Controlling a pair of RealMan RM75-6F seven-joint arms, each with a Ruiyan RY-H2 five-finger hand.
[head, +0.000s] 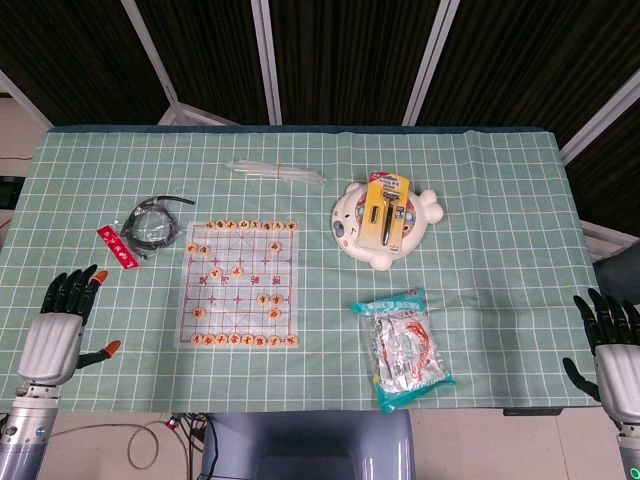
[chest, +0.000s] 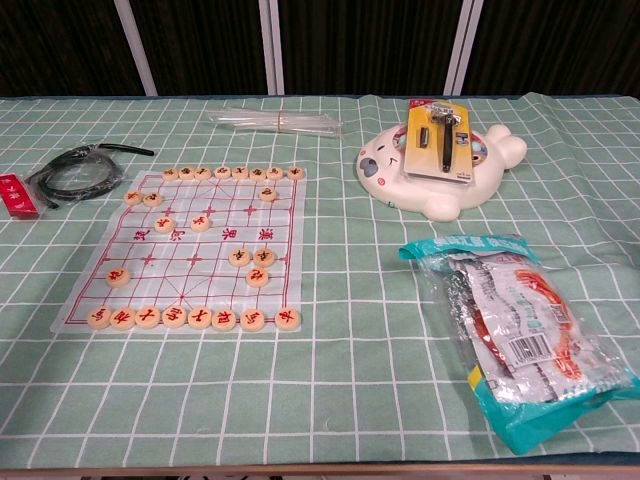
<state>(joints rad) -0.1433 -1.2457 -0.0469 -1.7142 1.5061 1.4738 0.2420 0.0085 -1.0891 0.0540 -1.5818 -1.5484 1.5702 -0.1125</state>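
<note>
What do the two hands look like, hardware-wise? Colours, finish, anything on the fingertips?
Only the head view shows them. The left hand has a silver-grey metallic back, black segmented fingers and orange-red fingertip pads, on a grey cylindrical wrist. The right hand has the same silver back and black fingers; no coloured tips show on it.

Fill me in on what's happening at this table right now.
Nothing is being handled. The left hand and the right hand both hover open at the near corners of the green checked tablecloth, holding nothing. Near the left hand is a chess board with its pieces laid out; nearest the right hand lies a snack bag. Further back, a razor pack rests on a white seal toy, with a black cable off to the left.
</note>
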